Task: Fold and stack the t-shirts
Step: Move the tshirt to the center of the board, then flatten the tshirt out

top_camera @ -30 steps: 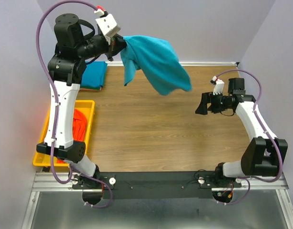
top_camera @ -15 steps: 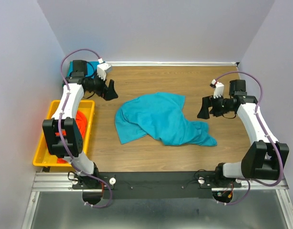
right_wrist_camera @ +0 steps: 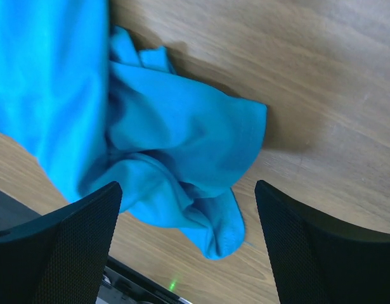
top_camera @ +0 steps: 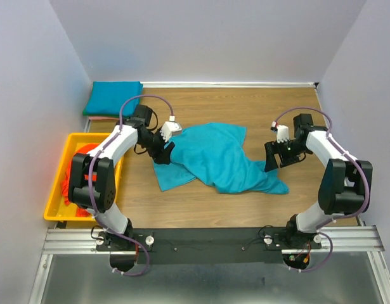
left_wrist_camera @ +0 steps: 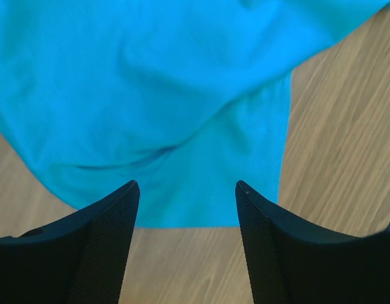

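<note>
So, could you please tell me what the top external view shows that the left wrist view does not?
Only the top external view shows the yellow tray holding orange-red cloth, the folded teal t-shirt in the far-left corner, and the right gripper. Only the left wrist view shows the left gripper open and empty, mesh-textured fingers apart. Both show the crumpled teal t-shirt on the wooden table.

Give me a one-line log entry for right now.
left pincer: open, over edge of crumpled teal t-shirt | right pincer: open, above its other end | shirt: unfolded on table | folded teal t-shirt: back left corner
</note>
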Action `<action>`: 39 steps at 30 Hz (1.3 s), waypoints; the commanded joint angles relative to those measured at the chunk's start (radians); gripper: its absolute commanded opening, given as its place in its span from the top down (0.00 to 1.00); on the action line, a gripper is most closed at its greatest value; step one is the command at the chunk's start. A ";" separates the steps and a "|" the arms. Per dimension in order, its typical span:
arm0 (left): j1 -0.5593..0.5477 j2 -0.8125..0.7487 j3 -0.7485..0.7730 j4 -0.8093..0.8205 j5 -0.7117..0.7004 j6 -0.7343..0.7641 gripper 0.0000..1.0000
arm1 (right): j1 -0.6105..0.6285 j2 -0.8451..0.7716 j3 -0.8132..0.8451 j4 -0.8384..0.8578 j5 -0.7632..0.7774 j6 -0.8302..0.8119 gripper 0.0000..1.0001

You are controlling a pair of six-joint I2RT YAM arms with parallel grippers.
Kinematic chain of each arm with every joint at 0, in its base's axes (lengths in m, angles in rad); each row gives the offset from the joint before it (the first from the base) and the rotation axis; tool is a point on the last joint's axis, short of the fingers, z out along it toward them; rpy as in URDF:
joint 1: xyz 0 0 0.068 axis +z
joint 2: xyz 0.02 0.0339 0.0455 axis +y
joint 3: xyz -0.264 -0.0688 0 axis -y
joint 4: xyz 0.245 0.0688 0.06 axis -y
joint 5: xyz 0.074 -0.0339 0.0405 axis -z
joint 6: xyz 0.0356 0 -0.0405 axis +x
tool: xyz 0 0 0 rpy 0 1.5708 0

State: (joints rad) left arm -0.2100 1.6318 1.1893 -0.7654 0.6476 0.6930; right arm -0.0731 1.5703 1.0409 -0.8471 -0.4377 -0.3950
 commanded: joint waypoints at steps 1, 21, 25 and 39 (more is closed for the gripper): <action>-0.032 0.029 -0.055 0.017 -0.156 0.030 0.30 | 0.007 0.042 -0.039 0.015 0.117 -0.031 0.08; -0.063 0.108 -0.287 0.009 -0.520 0.143 1.00 | 0.006 0.065 -0.073 0.068 0.267 -0.044 0.54; -0.063 0.001 -0.301 -0.104 -0.548 0.275 1.00 | 0.004 0.008 -0.053 0.049 0.292 -0.064 0.64; -0.074 0.092 0.295 -0.359 -0.309 0.490 0.51 | 0.004 -0.026 0.002 -0.081 0.208 -0.125 0.86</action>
State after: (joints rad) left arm -0.2771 1.6936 1.2472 -1.1172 0.1932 1.1385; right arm -0.0711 1.5810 1.0103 -0.8631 -0.1993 -0.4961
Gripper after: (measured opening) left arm 0.464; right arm 0.121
